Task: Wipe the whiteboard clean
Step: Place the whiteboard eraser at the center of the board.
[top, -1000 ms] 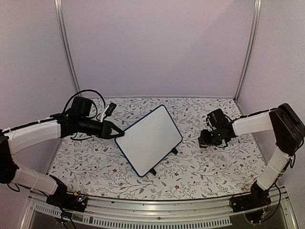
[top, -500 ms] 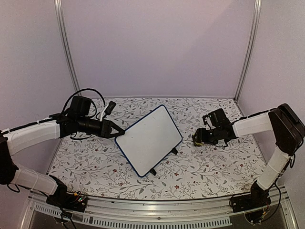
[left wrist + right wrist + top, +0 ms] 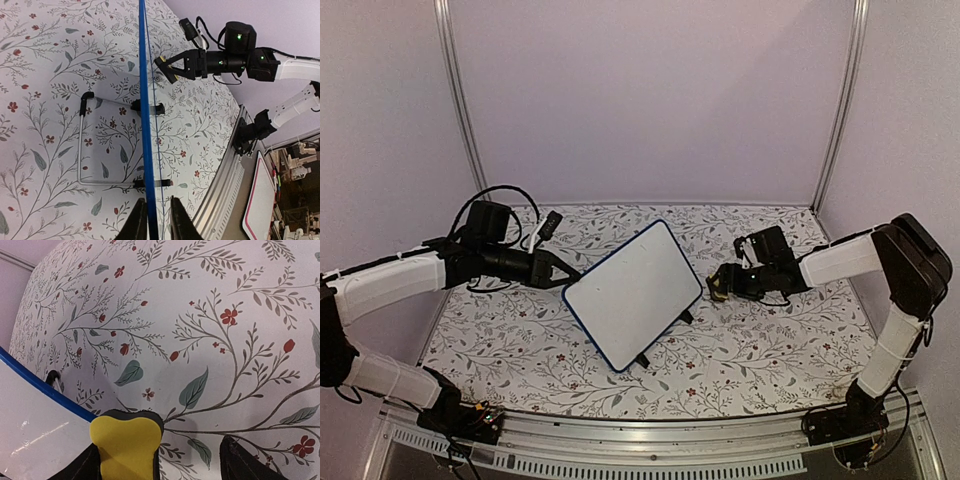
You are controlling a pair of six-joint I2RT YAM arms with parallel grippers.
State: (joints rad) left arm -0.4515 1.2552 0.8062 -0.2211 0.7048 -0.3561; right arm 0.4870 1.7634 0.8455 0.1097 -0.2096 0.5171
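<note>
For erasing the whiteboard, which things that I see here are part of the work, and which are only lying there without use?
Part of the job:
- whiteboard, gripped at its edge by the left hand
- yellow eraser block on one finger of the open right hand

Only lying about:
- floral table cover
- pink-framed board past the table's rail

The tilted whiteboard [image 3: 633, 292] takes up the middle of the bench [image 3: 760, 350]. The left hand [image 3: 565, 283] blocks its left corner, and the right hand [image 3: 718, 288] crowds its right edge. A wire stand [image 3: 80, 145] fills the space under the board. Bare bench lies open along the near side.
</note>
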